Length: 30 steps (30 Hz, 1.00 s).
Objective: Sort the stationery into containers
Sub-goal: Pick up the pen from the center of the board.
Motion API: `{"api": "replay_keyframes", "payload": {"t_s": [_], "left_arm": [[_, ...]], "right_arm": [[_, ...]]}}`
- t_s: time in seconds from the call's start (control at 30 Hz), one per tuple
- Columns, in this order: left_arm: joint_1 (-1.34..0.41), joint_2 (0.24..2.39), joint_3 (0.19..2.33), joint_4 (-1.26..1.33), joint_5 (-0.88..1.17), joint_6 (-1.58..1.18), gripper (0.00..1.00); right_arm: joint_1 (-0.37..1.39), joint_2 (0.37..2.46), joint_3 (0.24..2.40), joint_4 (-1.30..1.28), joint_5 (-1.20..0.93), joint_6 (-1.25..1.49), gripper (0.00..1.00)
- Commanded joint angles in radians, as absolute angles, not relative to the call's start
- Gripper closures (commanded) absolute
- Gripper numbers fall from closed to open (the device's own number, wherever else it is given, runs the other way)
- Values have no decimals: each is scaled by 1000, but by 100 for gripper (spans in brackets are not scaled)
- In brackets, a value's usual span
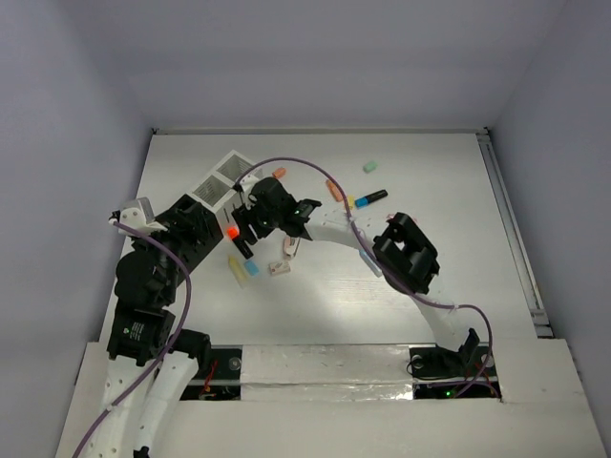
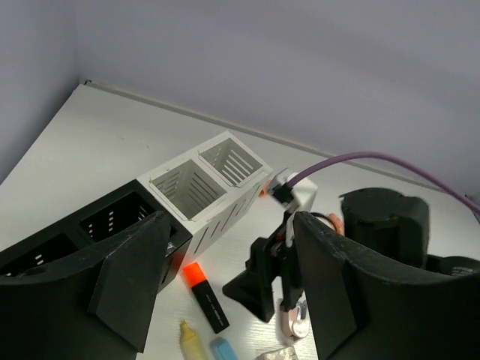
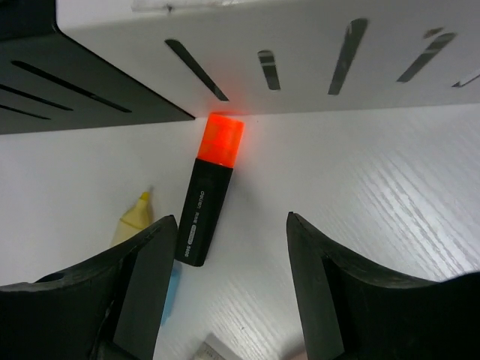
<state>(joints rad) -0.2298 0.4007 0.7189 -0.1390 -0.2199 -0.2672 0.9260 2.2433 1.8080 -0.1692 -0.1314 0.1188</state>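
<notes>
A black highlighter with an orange cap (image 3: 211, 191) lies on the table against the foot of the white container (image 3: 300, 45), beside the black container (image 3: 75, 82). My right gripper (image 3: 231, 240) hovers just short of it, open and empty. My left gripper (image 2: 231, 247) is open too, above the black container, holding nothing. The white container (image 2: 206, 187) shows two compartments with the black container (image 2: 75, 232) to its left. A yellow piece (image 2: 191, 341) and a blue piece (image 2: 223, 349) lie close by. From above, only my right gripper is close to the highlighter (image 1: 236, 239).
Pink pieces (image 1: 291, 248) lie on the near side of the right gripper. Further back right are two orange pieces (image 1: 334, 189), a green one (image 1: 369, 166) and a black marker (image 1: 370, 197). The right arm's purple cable (image 1: 305, 164) arcs over the middle. Walls enclose the table.
</notes>
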Motion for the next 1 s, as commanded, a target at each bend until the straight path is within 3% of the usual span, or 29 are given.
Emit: {"api": "replay_keyframes", "payload": {"t_s": [0.0,0.83,0.93,0.97], "left_arm": [[-236,396,752,-107,-210,-258,36],[-245,402,744,-100,-178,-258,36],[-245,400,744,-98,-176,-258,36],[-245,402,744,-98,-176,-258,36]], "right_arm": [[973,2275,1862,-147,-38,80,33],[1009,2499,2010,-71,94,78,34],[1009,2482,1970,-40,110,81,43],[1009,2470,1954,-32,113,84,62]]}}
